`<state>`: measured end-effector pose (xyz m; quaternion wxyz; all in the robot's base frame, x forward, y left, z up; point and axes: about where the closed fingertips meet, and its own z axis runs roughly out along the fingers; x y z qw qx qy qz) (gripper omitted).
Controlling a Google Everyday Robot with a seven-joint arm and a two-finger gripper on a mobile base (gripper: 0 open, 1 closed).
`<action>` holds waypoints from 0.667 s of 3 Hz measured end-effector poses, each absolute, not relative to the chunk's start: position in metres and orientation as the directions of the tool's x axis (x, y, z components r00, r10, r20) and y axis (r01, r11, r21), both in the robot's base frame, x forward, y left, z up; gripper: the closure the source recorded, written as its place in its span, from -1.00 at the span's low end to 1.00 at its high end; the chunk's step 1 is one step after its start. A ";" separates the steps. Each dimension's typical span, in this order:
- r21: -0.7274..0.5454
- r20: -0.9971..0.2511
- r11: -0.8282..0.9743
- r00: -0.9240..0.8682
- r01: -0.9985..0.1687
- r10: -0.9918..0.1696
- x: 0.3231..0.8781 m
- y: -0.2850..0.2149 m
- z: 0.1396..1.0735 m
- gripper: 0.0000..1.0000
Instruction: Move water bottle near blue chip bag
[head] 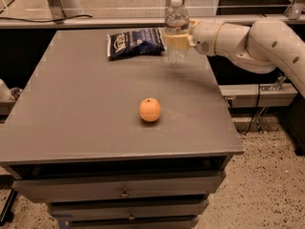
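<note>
Along the far left of the grey counter (pixel 81 99) there is bare surface, and below its front edge sit stacked drawers (pixel 95 191) with small knobs. Toward the back edge, a little left of centre, the blue chip bag (pixel 136 42) lies flat with its white lettering at the left end. Nearer to me, about mid-counter, an orange fruit (pixel 150 109) rests alone, well apart from the bag.

Just beside the bag's right end stands the water bottle (pixel 177 19), upright with its white cap on top, at the counter's back right area. From here the bottle and the bag's corner look to be touching or very nearly so. I cannot tell whether the bottle's base is on the counter or just above it.

The pincer (pixel 176 39) is clenched around the bottle's middle, with its tan fingers (pixel 169 40) wrapping the label band from the right side. Behind it the white arm (pixel 248 44) stretches level off to the right, beyond the counter's edge, above a speckled floor (pixel 267 185).
</note>
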<state>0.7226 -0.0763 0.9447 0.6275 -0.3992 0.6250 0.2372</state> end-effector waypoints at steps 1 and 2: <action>-0.185 -0.980 0.612 0.103 -0.769 -0.168 0.749 -0.088 0.942 1.00; -0.155 -0.987 0.643 0.083 -0.750 -0.141 0.770 -0.092 0.932 1.00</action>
